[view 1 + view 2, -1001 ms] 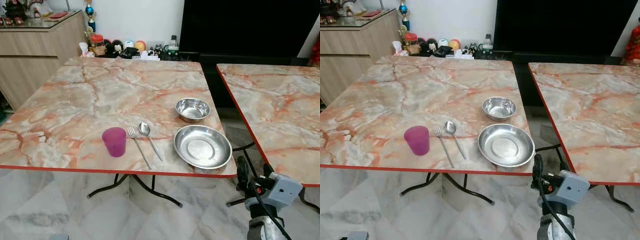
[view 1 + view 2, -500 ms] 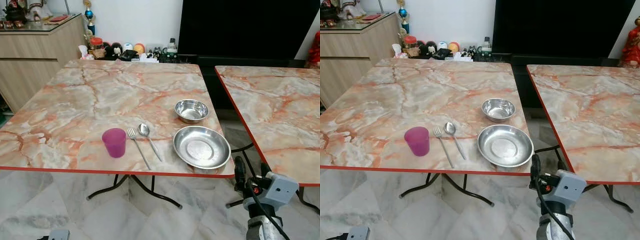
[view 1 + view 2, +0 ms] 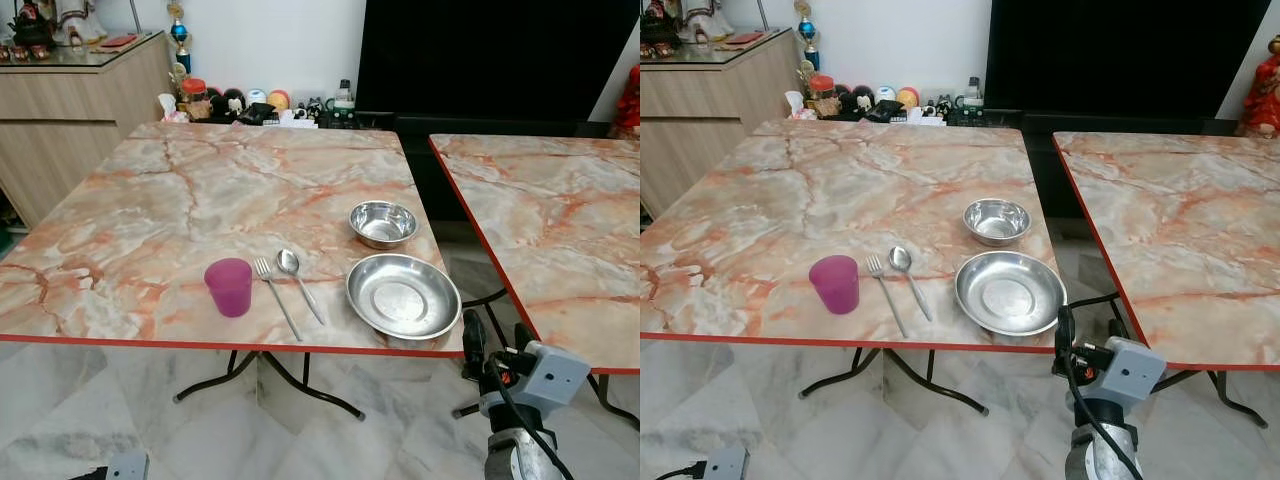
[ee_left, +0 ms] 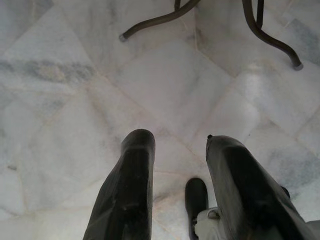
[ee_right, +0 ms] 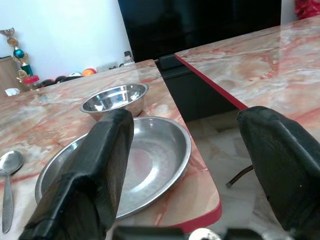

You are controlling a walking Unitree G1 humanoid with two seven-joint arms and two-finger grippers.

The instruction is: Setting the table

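Observation:
On the marble table [image 3: 180, 200], near its front edge, stand a purple cup [image 3: 229, 285], a fork [image 3: 276, 294], a spoon [image 3: 299, 281] and a wide steel plate [image 3: 403, 295]. A small steel bowl [image 3: 383, 222] sits just behind the plate. My right gripper [image 3: 494, 340] is open and empty. It is held below and in front of the table's front right corner, pointing at the plate [image 5: 145, 165] and bowl [image 5: 116, 97]. My left gripper [image 4: 180, 142] hangs open over the floor.
A second marble table [image 3: 560, 220] stands to the right across a narrow gap. Curved black table legs [image 3: 270, 375] cross the floor beneath. A wooden cabinet [image 3: 70, 110] is at the back left, with a black screen [image 3: 490, 55] and small ornaments [image 3: 250, 100] behind.
My right gripper has crept up and left, closer to the table's front right corner. The left wrist housing has risen a little at the lower left. The tableware has not moved.

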